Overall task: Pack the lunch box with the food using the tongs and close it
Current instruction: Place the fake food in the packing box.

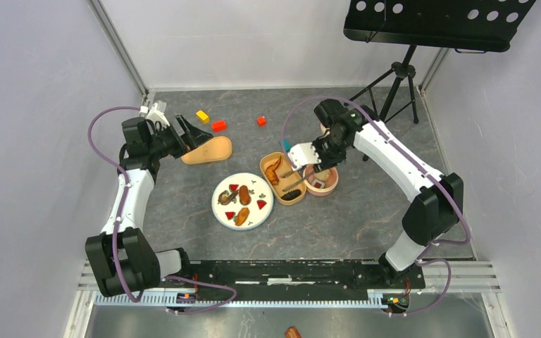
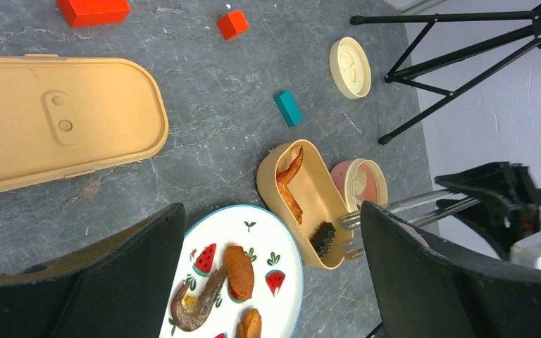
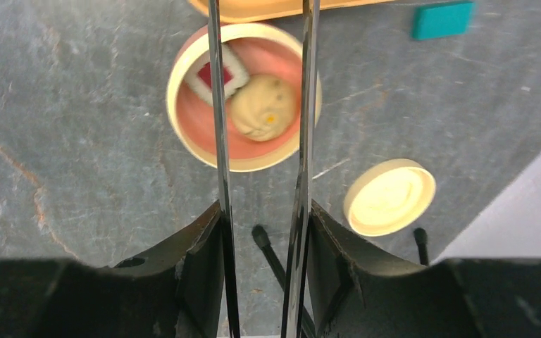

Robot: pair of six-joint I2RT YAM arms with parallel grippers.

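**Lunch box (image 2: 317, 190) open, partly packed**

Biggest first: the tan lid (image 2: 56, 123) lies flat, well apart, with the left gripper (image 1: 194, 132) gaping wide by it. The plate (image 2: 282, 236) carries fried chunks (image 2: 239, 271) and a brown curved piece. Just beside it, the box holds orange strips (image 2: 289, 183) and a dark ridged piece (image 2: 322, 238). The right gripper (image 3: 264, 232) clamps the tongs (image 3: 218, 141), tips spread at the box's rim. The pink pot (image 3: 197, 130) holds a rice ball (image 3: 260, 109). A cream cap (image 3: 389, 197) lies near.

No legible txt, labels, brands or nos. anywhere; plate (image 2: 264, 239) has watermelon pics only.
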